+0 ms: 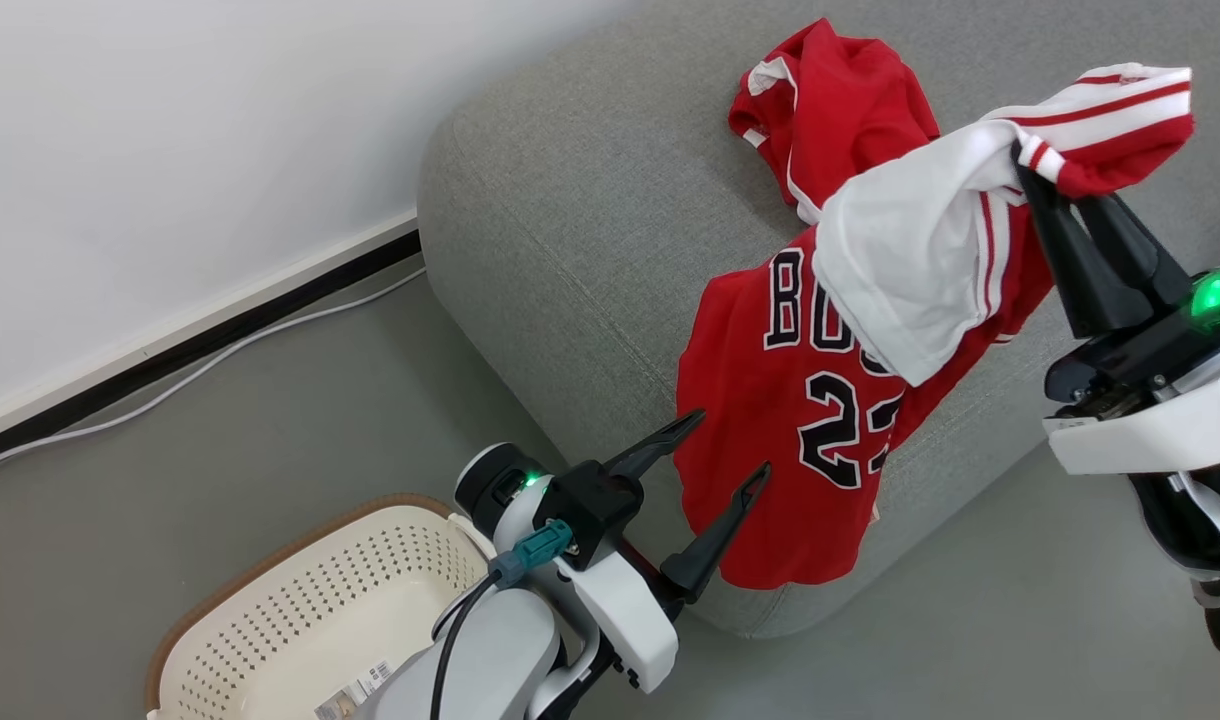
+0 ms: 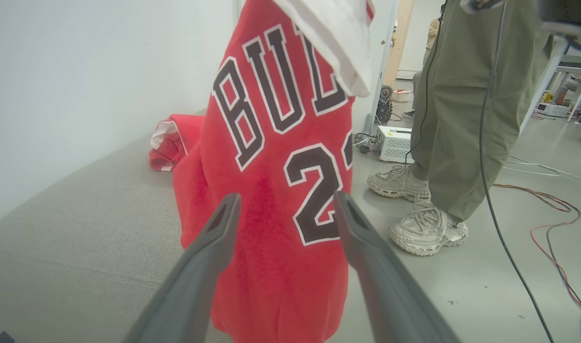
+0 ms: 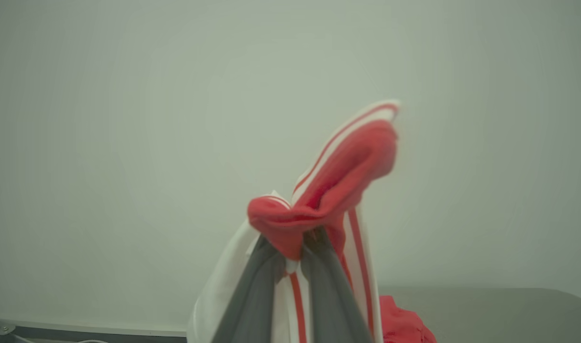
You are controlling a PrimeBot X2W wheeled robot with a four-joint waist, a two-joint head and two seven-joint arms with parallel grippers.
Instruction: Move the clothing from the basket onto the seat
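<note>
A red jersey [image 1: 790, 420] with black number 23 hangs in the air over the front edge of the grey sofa seat [image 1: 590, 230], held up by its white-and-red striped collar part [image 1: 1100, 110]. My right gripper [image 1: 1030, 160] is shut on that striped trim [image 3: 319, 190]. Another red piece [image 1: 830, 100] lies crumpled on the seat behind it. My left gripper [image 1: 735, 445] stands open just in front of the jersey's lower hem [image 2: 281, 257], fingers apart, holding nothing. The cream basket [image 1: 300, 600] sits on the floor at the lower left, its label showing in the bare bottom.
A white wall and black skirting with a white cable [image 1: 190, 370] run behind the basket. In the left wrist view a person's legs and shoes [image 2: 428, 228] stand on the floor beside the sofa, with cables [image 2: 547, 228] and a white box [image 2: 393, 143] nearby.
</note>
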